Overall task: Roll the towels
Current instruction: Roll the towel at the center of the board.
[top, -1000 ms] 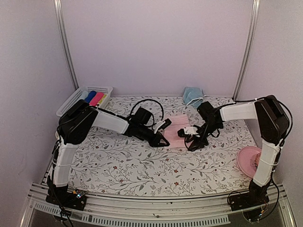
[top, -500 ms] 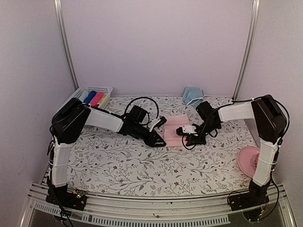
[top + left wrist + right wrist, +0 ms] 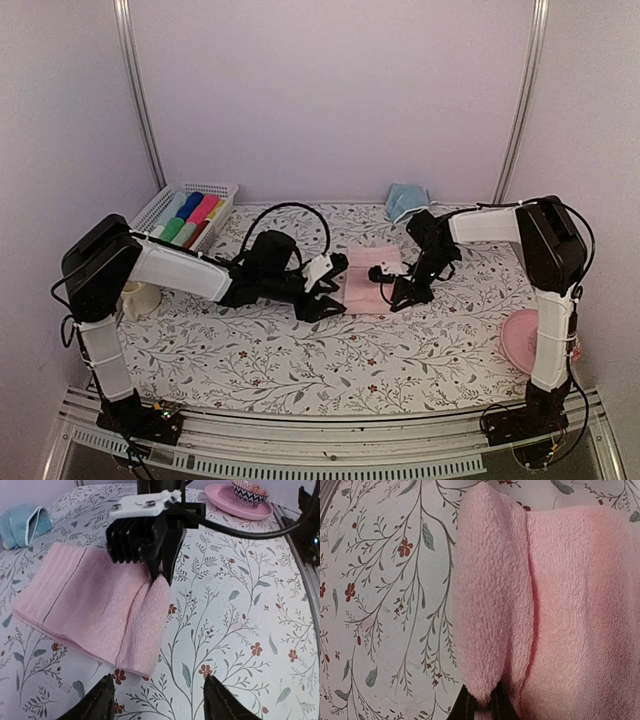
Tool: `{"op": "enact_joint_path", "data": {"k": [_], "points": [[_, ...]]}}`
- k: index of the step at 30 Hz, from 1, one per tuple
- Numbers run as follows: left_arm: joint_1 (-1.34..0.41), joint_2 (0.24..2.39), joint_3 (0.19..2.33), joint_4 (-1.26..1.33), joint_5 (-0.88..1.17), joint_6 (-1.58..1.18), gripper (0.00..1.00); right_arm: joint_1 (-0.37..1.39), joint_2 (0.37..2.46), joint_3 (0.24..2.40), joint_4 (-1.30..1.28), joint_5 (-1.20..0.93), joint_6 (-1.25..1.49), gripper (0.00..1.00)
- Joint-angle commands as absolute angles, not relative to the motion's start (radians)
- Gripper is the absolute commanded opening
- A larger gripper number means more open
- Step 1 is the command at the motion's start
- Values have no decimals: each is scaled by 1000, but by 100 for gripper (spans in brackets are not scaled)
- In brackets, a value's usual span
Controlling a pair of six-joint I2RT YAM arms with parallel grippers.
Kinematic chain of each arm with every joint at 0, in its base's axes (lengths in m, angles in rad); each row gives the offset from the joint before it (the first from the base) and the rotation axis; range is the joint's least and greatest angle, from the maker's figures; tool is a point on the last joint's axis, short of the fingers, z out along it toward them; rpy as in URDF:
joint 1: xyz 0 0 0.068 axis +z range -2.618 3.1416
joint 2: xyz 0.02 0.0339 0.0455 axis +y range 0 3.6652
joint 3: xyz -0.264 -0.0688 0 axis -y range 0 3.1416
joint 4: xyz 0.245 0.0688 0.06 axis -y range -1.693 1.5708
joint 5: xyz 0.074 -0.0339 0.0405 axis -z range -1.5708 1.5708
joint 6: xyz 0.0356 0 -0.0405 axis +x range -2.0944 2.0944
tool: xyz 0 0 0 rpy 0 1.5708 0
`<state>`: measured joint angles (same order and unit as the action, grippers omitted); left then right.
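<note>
So, pink towel: lies folded on the flowered table, in the middle of the top view, slightly right of centre. In the left wrist view it fills the left half, a dark stitch line running across it.
Fold: one edge strip of the pink towel is turned up and over into a soft ridge. In the right wrist view it is the rounded hump in the centre, with flat cloth to its right.
Right gripper: clamped together on the lower end of that ridge, cloth pinched between its dark fingers. In the top view it sits at the towel's right edge.
Left gripper: fingers apart with nothing between them, at the bottom of its own view, just short of the towel's near corner. Whether it touches the table I cannot tell.
Blue towel: crumpled at the back of the table, upper right of centre in the top view, well apart from both grippers.
Basket: upper left of the top view, holding bright cloth tubes.
Plate: pink and round, lower right of the top view, bearing a small patterned bowl.
</note>
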<state>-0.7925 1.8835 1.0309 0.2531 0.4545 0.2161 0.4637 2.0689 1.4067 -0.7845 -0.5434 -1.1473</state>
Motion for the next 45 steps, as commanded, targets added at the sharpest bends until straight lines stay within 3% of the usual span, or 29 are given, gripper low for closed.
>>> {"op": "enact_joint_path", "data": {"k": [1,12,18,38,42,45], "points": [[-903,1872,994,373,273,392,60,467,2120,1448,-1027,-646,-1197,4],[-1016,1947,1036,392,181,512,56,435,2208,1560,-1239,-739,-1261,4],[-1031,2008,1055,390,188,523,50,419,2223,1563,-1225,-724,-1234,4],[-1045,2091,1116,354,169,548,47,419,2250,1561,-1210,-695,-1204,4],[-1046,2108,1135,331,160,548,39,419,2251,1561,-1208,-694,-1203,4],[-1045,2113,1139,321,157,548,21,419,2253,1560,-1205,-689,-1201,4]]}}
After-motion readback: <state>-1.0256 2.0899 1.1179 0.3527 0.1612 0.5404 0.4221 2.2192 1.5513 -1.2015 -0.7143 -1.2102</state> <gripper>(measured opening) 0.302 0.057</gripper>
